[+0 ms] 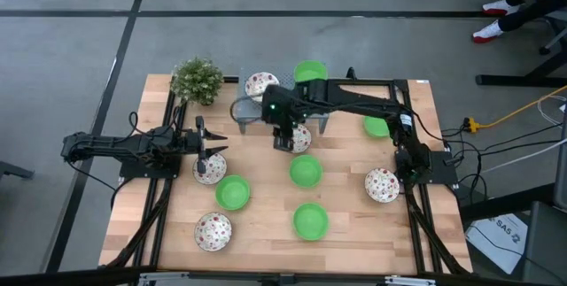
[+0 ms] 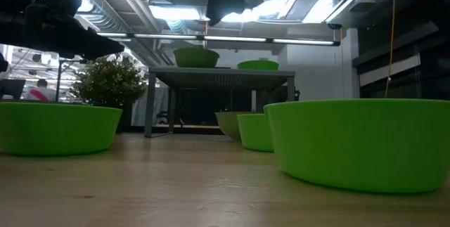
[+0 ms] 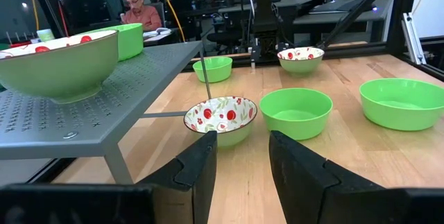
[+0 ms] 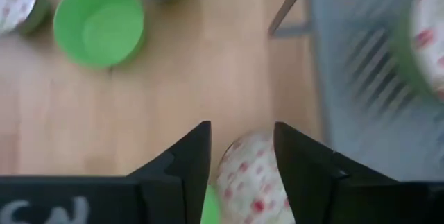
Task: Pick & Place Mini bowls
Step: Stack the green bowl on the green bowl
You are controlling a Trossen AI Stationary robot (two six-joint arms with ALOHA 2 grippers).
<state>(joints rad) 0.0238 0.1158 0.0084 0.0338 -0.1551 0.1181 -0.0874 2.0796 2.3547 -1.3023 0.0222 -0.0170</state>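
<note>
From my seat, the left gripper (image 1: 205,147) hangs over the table (image 1: 354,224) at its left side, fingers (image 3: 198,172) parted with nothing between them, right above a speckled bowl (image 1: 210,170). Just to the right of that bowl sits a green bowl (image 1: 233,192), and nearer the front edge lies another speckled bowl (image 1: 213,231). A potted plant (image 1: 197,80) stands at the back left corner. On the grey perforated stand (image 1: 248,109) I see one speckled bowl (image 1: 260,84) and one green bowl (image 1: 309,73). My right gripper (image 1: 283,138) is high in front of the stand, fingers (image 4: 186,160) apart, above a speckled bowl (image 4: 250,175) without closing on it. Further right: two green bowls (image 1: 306,171) (image 1: 311,221) on the open table, a green one (image 1: 376,126) partly under the right arm, and a speckled one (image 1: 382,184) near the right edge.
</note>
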